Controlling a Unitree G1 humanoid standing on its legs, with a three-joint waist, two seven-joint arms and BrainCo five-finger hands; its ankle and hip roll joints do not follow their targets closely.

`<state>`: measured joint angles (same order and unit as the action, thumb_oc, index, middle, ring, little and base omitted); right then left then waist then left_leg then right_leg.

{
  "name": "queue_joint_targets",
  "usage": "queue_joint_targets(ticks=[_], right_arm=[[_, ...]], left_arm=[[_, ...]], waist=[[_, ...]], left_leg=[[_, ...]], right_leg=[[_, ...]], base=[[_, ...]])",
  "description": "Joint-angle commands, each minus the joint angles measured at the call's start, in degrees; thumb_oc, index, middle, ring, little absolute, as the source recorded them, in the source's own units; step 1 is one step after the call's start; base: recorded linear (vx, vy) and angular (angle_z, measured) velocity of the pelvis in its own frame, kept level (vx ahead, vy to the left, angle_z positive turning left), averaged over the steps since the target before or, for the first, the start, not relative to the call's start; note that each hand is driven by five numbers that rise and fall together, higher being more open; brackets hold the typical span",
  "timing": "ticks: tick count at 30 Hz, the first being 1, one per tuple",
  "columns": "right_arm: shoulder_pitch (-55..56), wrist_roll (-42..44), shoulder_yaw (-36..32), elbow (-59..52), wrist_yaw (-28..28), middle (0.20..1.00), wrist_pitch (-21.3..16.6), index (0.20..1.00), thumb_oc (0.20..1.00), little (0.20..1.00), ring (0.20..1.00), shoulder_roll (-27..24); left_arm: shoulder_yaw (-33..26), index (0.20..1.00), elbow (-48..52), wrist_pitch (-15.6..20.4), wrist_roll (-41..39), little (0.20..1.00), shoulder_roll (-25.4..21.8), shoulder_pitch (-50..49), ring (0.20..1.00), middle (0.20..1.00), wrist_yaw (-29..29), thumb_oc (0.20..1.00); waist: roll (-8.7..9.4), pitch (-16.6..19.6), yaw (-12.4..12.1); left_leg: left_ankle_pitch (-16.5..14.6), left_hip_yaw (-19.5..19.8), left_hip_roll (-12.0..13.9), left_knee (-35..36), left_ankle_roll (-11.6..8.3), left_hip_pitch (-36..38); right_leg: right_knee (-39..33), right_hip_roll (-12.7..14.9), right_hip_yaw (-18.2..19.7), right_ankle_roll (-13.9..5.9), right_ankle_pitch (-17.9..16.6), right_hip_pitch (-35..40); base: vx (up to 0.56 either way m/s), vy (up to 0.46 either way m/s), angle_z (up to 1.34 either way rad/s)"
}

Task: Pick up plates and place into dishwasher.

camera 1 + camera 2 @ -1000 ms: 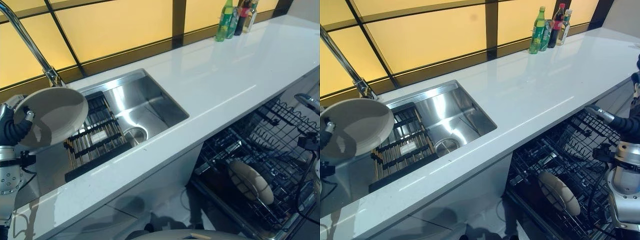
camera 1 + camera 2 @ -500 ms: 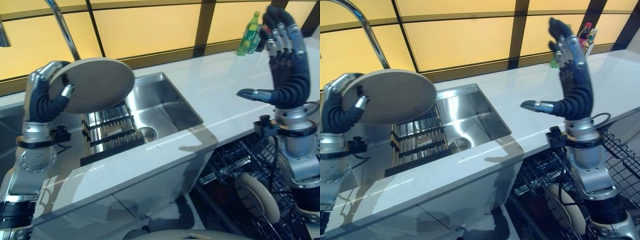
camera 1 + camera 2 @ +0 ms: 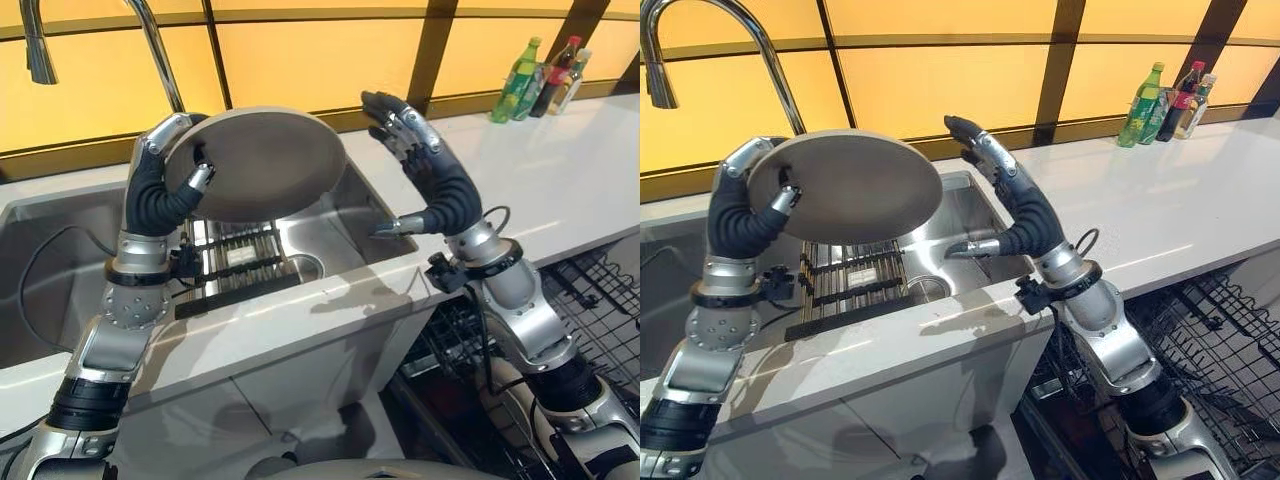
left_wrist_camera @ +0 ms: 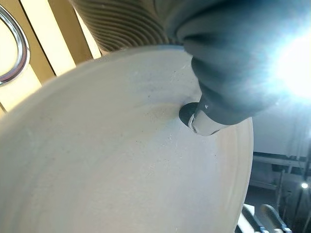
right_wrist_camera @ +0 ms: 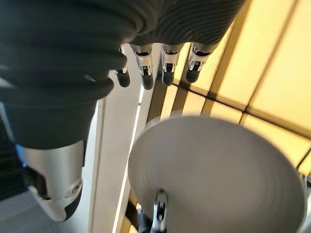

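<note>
While the left hand point(image 3: 160, 195) pinches its rim, thumb on the face, the plate point(image 3: 262, 165) hangs tilted above the sink point(image 3: 340, 225): round, plain beige, matte. Right hand point(image 3: 425, 180) spread open just beside it, holding nothing.

A beige-grey plate point(image 3: 258, 163) sits against amber-yellow window panels point(image 3: 300, 55) crossed by dark brown bars. The sink point(image 3: 330, 225) is brushed silver steel, its drying rack point(image 3: 235, 270) black with pale slats. The countertop point(image 3: 560, 170) gleams white. At far right stand a green bottle point(image 3: 518, 68) and a dark, red-capped bottle point(image 3: 556, 62). The dishwasher rack point(image 3: 600, 300) is black wire.
</note>
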<state>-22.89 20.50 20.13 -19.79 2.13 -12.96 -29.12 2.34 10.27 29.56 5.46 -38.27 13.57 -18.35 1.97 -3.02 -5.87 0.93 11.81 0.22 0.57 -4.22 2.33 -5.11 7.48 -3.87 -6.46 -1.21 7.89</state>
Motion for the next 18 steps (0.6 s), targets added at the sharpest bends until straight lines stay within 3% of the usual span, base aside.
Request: queue_joint_targets(ticks=[1, 13, 18], right_arm=[[-5.0, 3.0, 2.4, 0.5, -0.5, 1.0, 0.8, 1.0, 1.0, 1.0, 1.0, 2.0], [-10.4, 4.1, 6.9, 0.9, -4.1, 1.0, 2.6, 1.0, 1.0, 1.0, 1.0, 5.6], [-10.4, 4.6, 7.0, 0.8, -3.2, 1.0, 3.0, 1.0, 1.0, 1.0, 1.0, 5.4]], left_arm=[[2.4, 0.2, 1.6, 2.4, -1.8, 0.2, 0.3, 6.1, 0.2, 0.2, 0.1, 0.2], [9.2, 0.2, 5.7, 3.6, -1.3, 0.2, 1.5, 12.1, 0.2, 0.2, 3.7, 0.2], [9.8, 0.2, 6.2, 3.5, -2.9, 0.2, 1.0, 12.6, 0.2, 0.2, 4.5, 0.2]], waist=[[-0.59, 4.5, -0.4], [-0.77, 4.7, -0.2], [-0.81, 4.9, 0.1]], left_leg=[[0.2, -1.0, -2.7, 2.0, 3.34, 0.0], [-0.7, -0.5, -3.7, 1.6, 3.89, 0.2], [-1.0, -0.7, -3.9, 1.5, 4.27, 0.3]], right_leg=[[7.4, -3.5, 1.3, 1.89, 3.1, -4.5], [7.2, -2.8, 1.6, 1.53, 2.6, -4.4], [7.0, -2.7, 2.2, 1.38, 2.4, -4.4]], base=[[-0.02, -0.002, 0.04], [0.0, 0.0, 0.0], [-0.01, 0.019, 0.0]])
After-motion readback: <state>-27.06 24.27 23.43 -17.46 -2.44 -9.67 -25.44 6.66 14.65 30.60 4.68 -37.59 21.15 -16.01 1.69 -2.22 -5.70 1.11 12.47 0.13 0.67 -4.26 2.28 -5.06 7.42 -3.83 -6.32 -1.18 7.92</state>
